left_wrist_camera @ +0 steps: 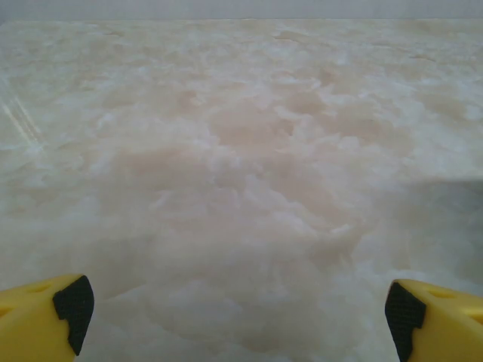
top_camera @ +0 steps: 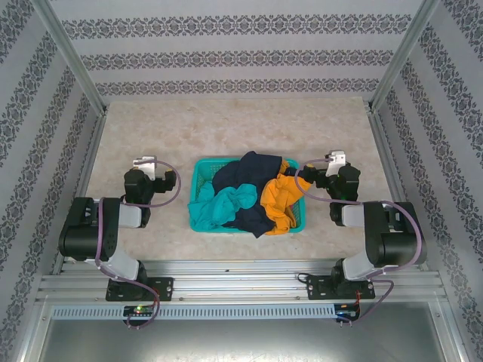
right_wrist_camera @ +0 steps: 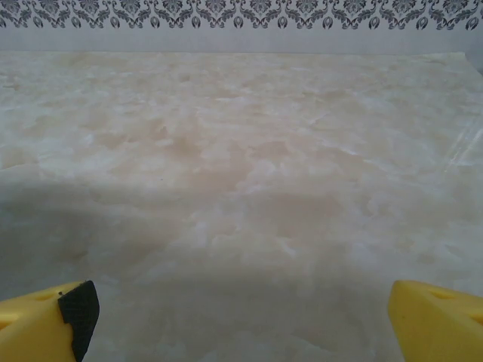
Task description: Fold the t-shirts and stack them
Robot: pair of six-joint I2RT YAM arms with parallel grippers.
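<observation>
The pale marbled table (top_camera: 226, 128) lies smooth around the rigid teal mesh basket (top_camera: 199, 175); heaped in the basket, spilling over its near rim, are the crumpled t-shirts (top_camera: 240, 179), navy, teal and orange-yellow. They look light, limp and tangled, so pinch one loose upper fold; the left gripper (left_wrist_camera: 238, 311), left of the basket, and the right gripper (right_wrist_camera: 243, 315), right of it, gape wide, holding nothing.

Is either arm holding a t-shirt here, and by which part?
Nothing is held. The left fingers and right fingers stand open over the table; the t-shirts lie heaped in the basket.
</observation>
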